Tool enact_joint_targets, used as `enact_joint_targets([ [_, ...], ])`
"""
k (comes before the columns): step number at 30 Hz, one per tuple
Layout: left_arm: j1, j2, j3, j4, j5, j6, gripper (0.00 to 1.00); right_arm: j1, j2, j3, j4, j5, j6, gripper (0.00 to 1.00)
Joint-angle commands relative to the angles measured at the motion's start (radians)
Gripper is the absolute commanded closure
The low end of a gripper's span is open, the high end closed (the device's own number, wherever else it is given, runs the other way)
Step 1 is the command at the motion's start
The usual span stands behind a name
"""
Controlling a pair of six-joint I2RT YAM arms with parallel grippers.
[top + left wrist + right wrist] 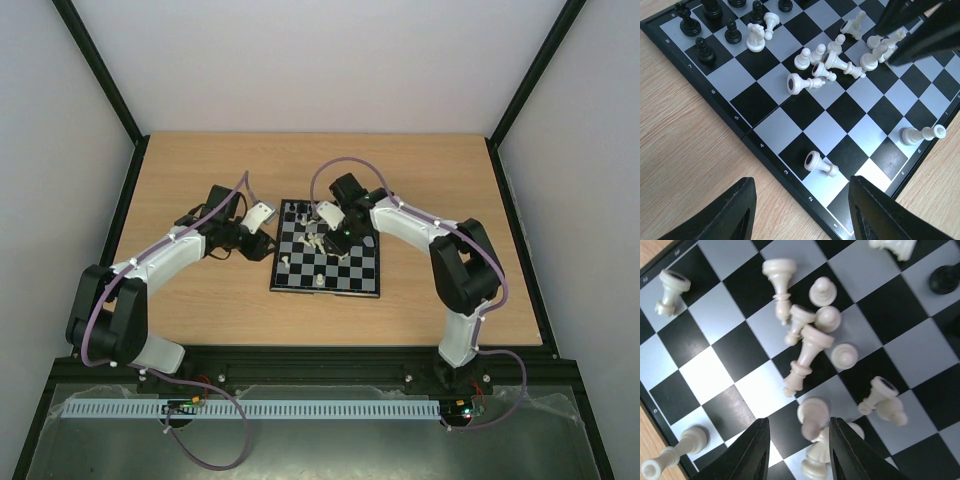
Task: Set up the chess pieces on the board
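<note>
Wooden counter (200,160) between pale walls (320,60), bearing the board (360,281). Left pincer (801,186) hovered open at the board's edge; right pincer (799,422) (jaws apart) hung over toppled chess pieces (805,347).

The left arm (165,255) reaches forward from its base and bends inward at the elbow, wrist held low. The left gripper (800,215) points steeply down, its two dark fingers (735,210) spread well apart, the jaws gaping. The right arm (410,222) rises from its base, folds at the elbow and stretches to the left. The right gripper (797,450) hangs low, pointing down, fingers (855,450) parted with a clear gap
</note>
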Motion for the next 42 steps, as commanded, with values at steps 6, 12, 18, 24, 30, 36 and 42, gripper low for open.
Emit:
enact_joint_targets([
  [6, 0.001, 0.002, -0.016, 0.027, 0.027, -0.025, 0.46, 0.039, 0.018, -0.023, -0.055, 0.038, -0.002, 0.73],
  [12, 0.002, -0.004, -0.023, 0.029, 0.028, -0.026, 0.46, 0.043, 0.043, -0.003, -0.049, 0.083, 0.005, 0.75],
  [18, 0.001, -0.009, -0.027, 0.029, 0.027, -0.027, 0.46, 0.044, 0.051, 0.000, -0.050, 0.084, 0.004, 0.80],
  [24, 0.001, -0.007, -0.030, 0.032, 0.031, -0.030, 0.46, 0.053, 0.047, 0.002, -0.041, 0.079, 0.006, 0.81],
  [30, 0.002, -0.008, -0.028, 0.030, 0.031, -0.030, 0.45, 0.058, 0.059, 0.020, -0.037, 0.081, 0.013, 0.79],
  [36, 0.002, -0.014, -0.038, 0.031, 0.030, -0.029, 0.45, 0.059, 0.056, 0.018, -0.040, 0.082, 0.011, 0.86],
  [42, 0.002, -0.013, -0.042, 0.036, 0.035, -0.031, 0.45, 0.059, 0.044, 0.006, -0.043, 0.077, 0.006, 0.92],
])
